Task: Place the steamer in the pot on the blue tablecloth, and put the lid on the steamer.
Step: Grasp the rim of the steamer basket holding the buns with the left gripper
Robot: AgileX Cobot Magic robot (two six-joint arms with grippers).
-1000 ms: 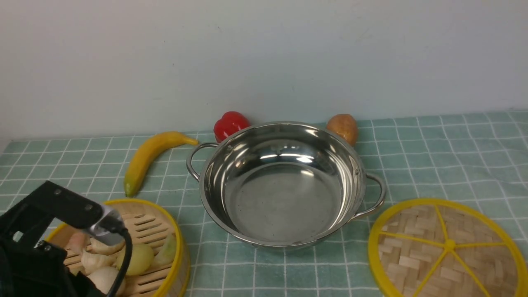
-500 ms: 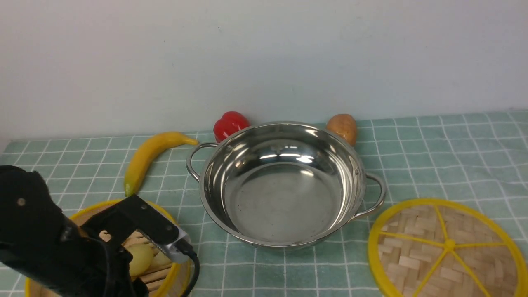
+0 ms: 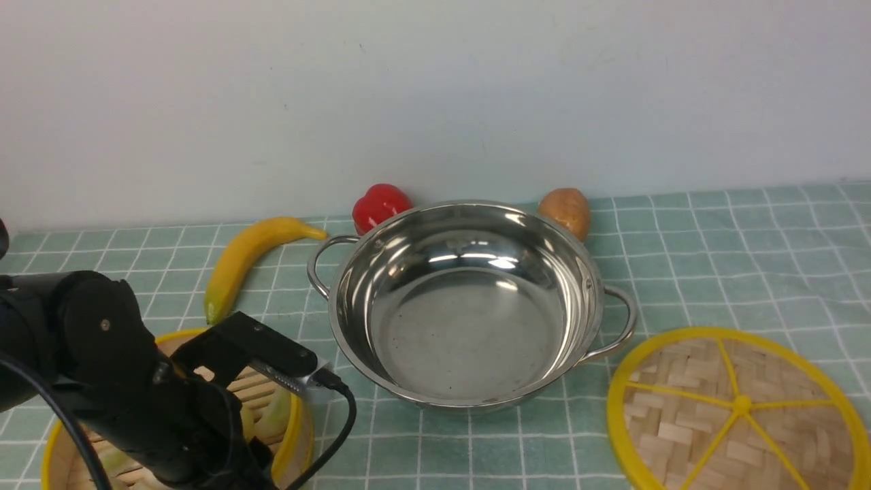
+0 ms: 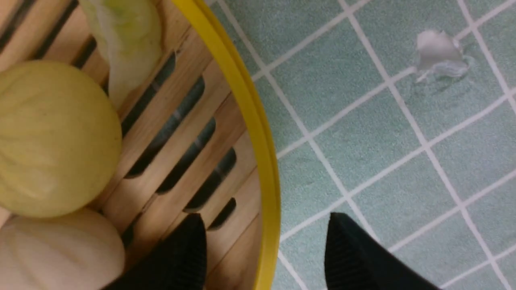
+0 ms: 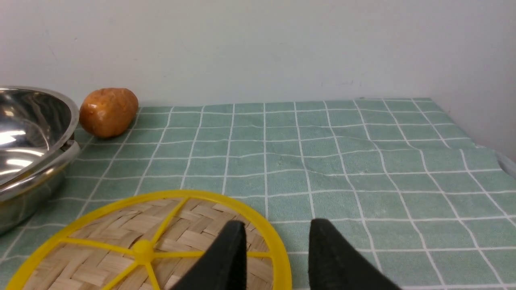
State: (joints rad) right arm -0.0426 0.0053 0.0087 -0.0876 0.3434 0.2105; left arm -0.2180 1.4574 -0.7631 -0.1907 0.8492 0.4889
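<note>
1 pot (image 3: 469,306), 1 lid (image 3: 738,408), 1 steamer (image 4: 258,133) w/ several vegetables

The steamer (image 3: 295,416), a bamboo basket with a slatted floor and a yellow rim, stands upright at the near left of the blue tablecloth (image 3: 714,265). The pot (image 3: 469,327), wide, shiny steel with two looped handles, sits empty mid-cloth, just beside the steamer. The lid (image 3: 738,408), a woven disc with yellow spokes, lies flat at the near right.

steamer (image 3: 294,422) largely behind left arm (image 3: 102,340) (front view), lid (image 3: 738,408) cropped below
</note>
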